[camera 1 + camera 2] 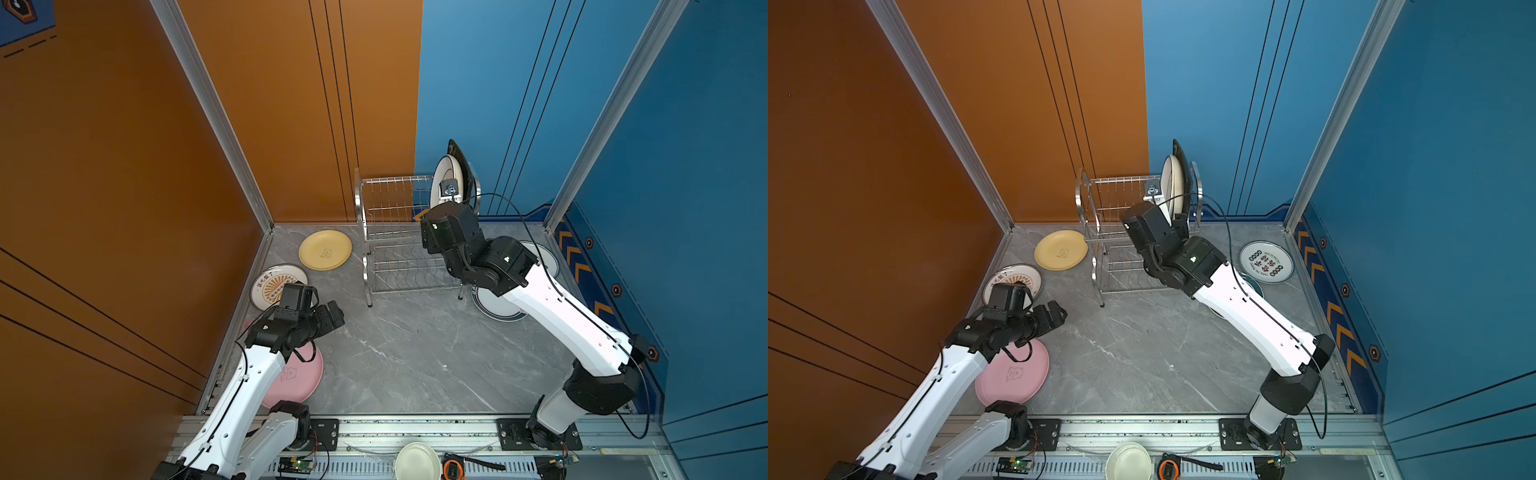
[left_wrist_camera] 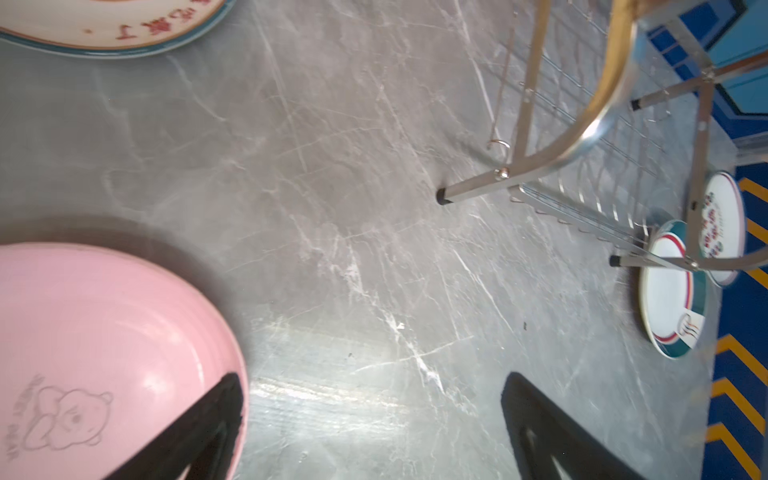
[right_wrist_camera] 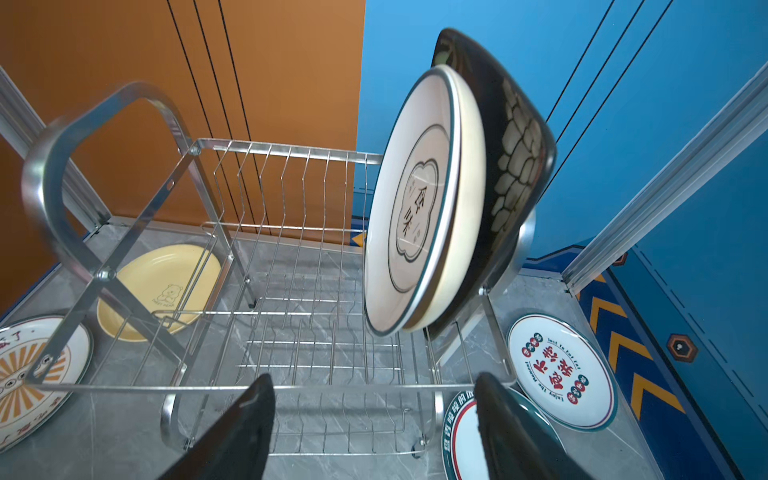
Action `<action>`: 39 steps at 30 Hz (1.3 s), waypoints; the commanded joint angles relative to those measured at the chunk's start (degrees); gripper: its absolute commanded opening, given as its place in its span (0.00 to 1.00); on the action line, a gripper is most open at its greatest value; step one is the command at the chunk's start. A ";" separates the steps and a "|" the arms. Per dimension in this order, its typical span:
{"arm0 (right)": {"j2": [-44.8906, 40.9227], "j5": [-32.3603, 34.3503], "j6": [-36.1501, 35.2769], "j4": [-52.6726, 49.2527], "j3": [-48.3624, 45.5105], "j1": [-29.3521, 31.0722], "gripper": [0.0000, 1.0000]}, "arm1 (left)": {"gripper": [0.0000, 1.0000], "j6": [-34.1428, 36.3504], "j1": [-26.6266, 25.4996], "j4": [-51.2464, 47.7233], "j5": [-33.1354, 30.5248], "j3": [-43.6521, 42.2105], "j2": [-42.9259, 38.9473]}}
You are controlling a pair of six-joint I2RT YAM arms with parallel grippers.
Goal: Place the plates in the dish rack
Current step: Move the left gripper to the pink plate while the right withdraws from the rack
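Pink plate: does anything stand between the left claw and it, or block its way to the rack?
Nothing visible. The open left claw hangs at the rim of the pink plate, and only bare table lies between the plate and the rack, whose slots beside the three loaded plates are free.

My right arm point(image 1: 557, 307) stretches to the top tier of the steel dish rack point(image 1: 395, 179), where a white plate point(image 1: 442, 172) and a black plate point(image 1: 464, 170) stand on edge at its right end. My left claw point(image 1: 336, 316) hovers above the grey table point(image 1: 415, 353) between the pink plate point(image 1: 301, 382) and the sunburst plate point(image 1: 268, 282). A yellow plate point(image 1: 325, 249) lies flat just left of the rack.
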 commanded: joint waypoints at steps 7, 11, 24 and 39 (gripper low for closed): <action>-8.30 -15.96 10.07 -3.72 -14.55 -4.05 0.88 | 0.98 3.33 7.42 -8.65 -11.56 0.97 2.21; -11.58 -21.44 10.73 -1.81 -19.50 -7.49 0.93 | 0.98 4.27 12.30 -8.65 -12.36 0.35 4.20; -15.31 -30.61 9.87 0.51 -25.60 -15.03 0.97 | 0.98 8.64 31.64 -5.13 -9.98 -0.74 9.16; -14.94 -35.55 7.98 0.86 -25.49 -18.59 0.99 | 0.99 8.37 50.91 -0.05 -1.75 -3.59 12.10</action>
